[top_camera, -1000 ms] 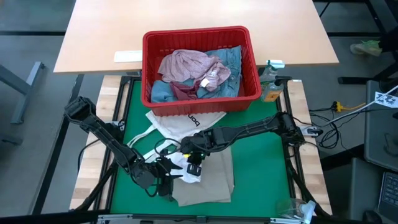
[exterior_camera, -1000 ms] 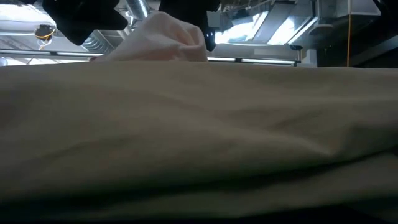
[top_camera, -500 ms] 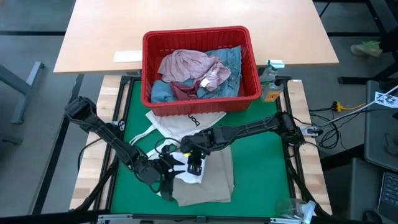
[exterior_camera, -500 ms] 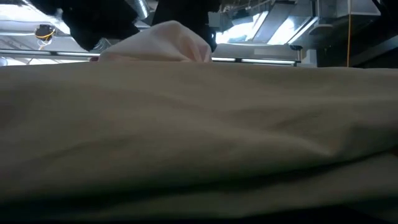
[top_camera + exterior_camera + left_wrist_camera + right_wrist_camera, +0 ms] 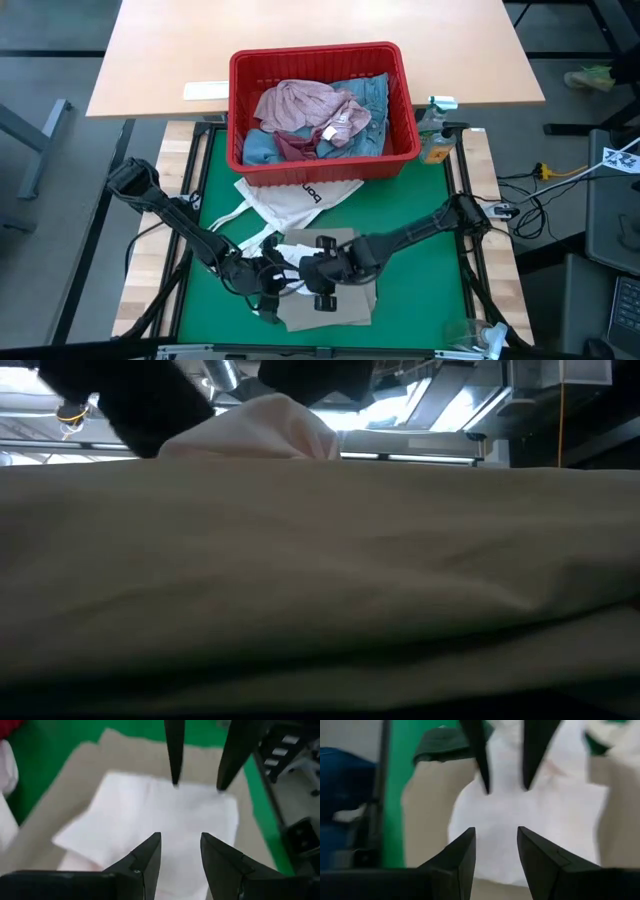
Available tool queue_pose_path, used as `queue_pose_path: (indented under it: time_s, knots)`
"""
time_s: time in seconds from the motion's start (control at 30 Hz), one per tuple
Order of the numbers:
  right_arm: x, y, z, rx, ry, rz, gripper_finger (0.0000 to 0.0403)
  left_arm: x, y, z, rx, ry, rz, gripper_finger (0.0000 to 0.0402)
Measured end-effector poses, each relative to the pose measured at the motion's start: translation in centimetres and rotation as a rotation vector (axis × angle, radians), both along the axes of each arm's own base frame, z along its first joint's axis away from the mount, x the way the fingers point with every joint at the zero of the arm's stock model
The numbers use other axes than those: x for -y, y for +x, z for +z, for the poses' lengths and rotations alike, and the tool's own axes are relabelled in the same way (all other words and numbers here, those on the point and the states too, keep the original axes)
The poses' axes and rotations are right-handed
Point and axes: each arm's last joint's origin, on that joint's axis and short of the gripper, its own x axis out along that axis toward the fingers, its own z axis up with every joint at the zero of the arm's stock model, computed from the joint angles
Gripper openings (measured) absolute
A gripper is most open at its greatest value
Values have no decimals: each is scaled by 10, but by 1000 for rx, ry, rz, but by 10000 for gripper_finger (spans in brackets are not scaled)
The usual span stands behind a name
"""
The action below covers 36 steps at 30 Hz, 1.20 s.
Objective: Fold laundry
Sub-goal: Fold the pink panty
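Folded beige trousers lie flat on the green mat near the table's front edge. A small white piece of laundry lies on top of them and shows as a pale mound in the low view. My left gripper and my right gripper face each other over it, both open. The left one comes from the table's left, the right one from the right. My left gripper holds its open fingertips just over the white piece's near part, with nothing between them; I cannot tell whether they touch it. My right gripper slants down from the right, its fingertips at the white piece's opposite edge; I cannot tell whether they touch it.
A white tote bag with black lettering lies between the trousers and the red basket. The basket holds a mottled pink top and light blue denim. Bottles stand at the far right corner.
My right gripper has gone toward the table's near edge and now sits over the trousers, opposite the left gripper. The white mound has sunk a little and lies rounder than before.
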Motion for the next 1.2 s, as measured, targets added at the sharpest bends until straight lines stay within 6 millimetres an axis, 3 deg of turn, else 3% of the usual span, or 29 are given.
queue_pose_path:
  time_s: [0.23, 0.47, 0.73, 0.97, 1.2]
  knots:
    - [-16, -7, -35, -51, -75, -4, 143, 5, 4, -27, -75, 29, 4, 132]
    - [-20, -6, -58, -119, -81, 7, 143, 5, 3, -26, -82, 76, -28, 132]
    - [-20, -4, -42, -101, -78, 4, 143, -5, -12, 8, -56, 59, -35, 132]
    - [-21, -3, -20, -82, -69, 5, 143, -30, -45, 45, -112, 24, 15, 132]
    - [-22, -2, -15, -70, -56, 9, 143, -54, -71, 49, -261, -58, 209, 132]
